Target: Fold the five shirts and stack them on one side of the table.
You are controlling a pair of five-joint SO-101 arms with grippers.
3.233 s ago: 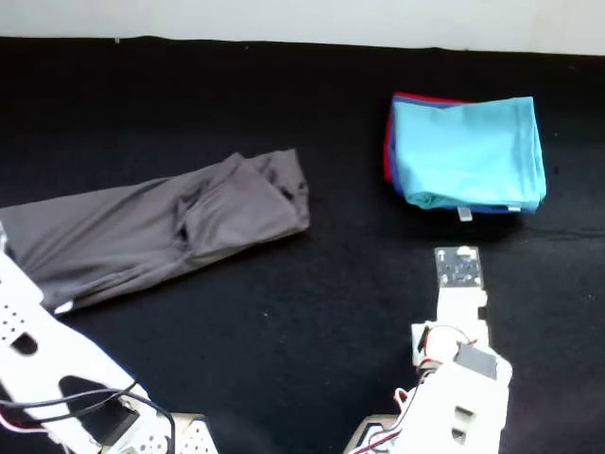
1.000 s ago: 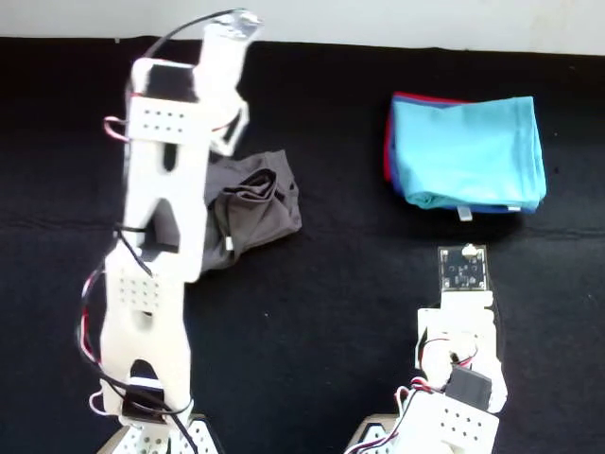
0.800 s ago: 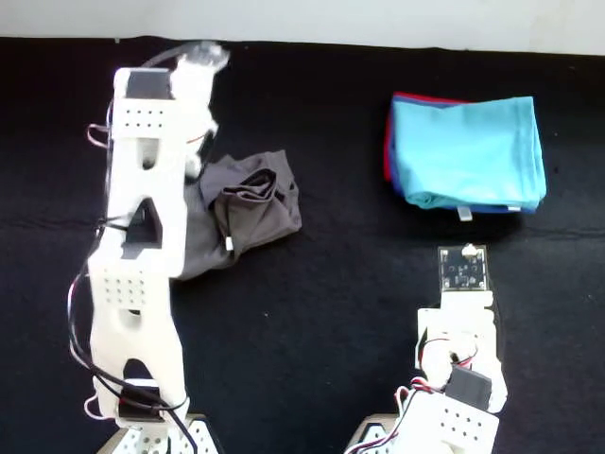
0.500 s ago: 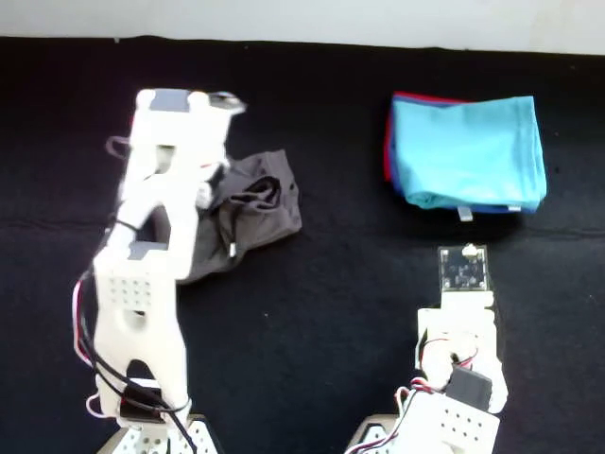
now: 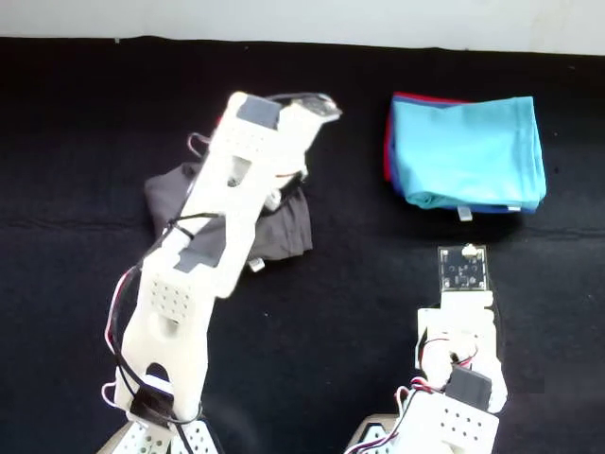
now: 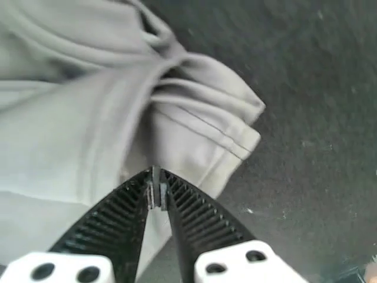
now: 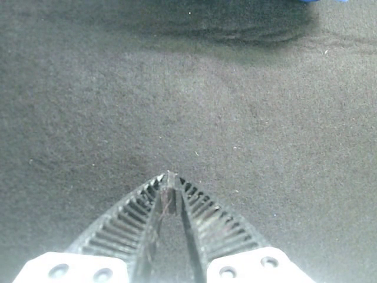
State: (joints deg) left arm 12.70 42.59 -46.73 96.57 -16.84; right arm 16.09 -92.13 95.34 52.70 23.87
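A crumpled grey shirt (image 5: pixel 172 195) lies left of the table's middle, partly hidden under the left arm (image 5: pixel 236 189) that stretches over it. In the left wrist view my left gripper (image 6: pixel 156 190) is shut, with a thin bit of grey shirt (image 6: pixel 88 118) fabric pinched at its tips. A folded stack with a light blue shirt (image 5: pixel 468 151) on top and a red shirt's edge (image 5: pixel 388 142) below sits at the back right. My right gripper (image 7: pixel 168 191) is shut with nothing in it, low over bare black cloth near the front right.
The black tablecloth (image 5: pixel 359 284) covers the whole table; a white wall (image 5: pixel 302 19) runs along its far edge. The right arm (image 5: pixel 458 322) stands at the front right, well short of the stack. Open cloth lies between the grey shirt and the stack.
The left arm swung in over the long, spread grey shirt, and the shirt got bunched up. Over the last second the arm moved right and the shirt shifted with it. The right arm stayed put.
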